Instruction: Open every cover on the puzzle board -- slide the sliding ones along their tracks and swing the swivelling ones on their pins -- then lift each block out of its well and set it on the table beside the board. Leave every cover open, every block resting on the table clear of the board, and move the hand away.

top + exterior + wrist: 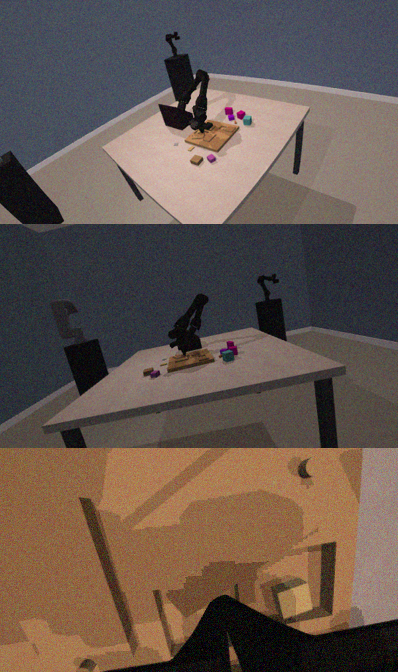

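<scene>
Blue-gray walls (282, 43) (149, 267), pale baseboard (298, 87) (358, 338), beige floor (348, 139) (361, 403), pale table (159, 175) (265, 370) with dark legs (298, 149) (326, 413), dim light

1. The top view looked obliquely down from above the tabletop (159, 166) (205, 383), fairly far back.
2. The exterior view faced the arm (203, 86) (189, 315) across the tabletop from lower, also well back; both shared the board (217, 146) (190, 366) (240, 513).
3. The wrist view looked down on the board, very near, past the end effector (201, 131) (184, 354) (220, 602).
</scene>
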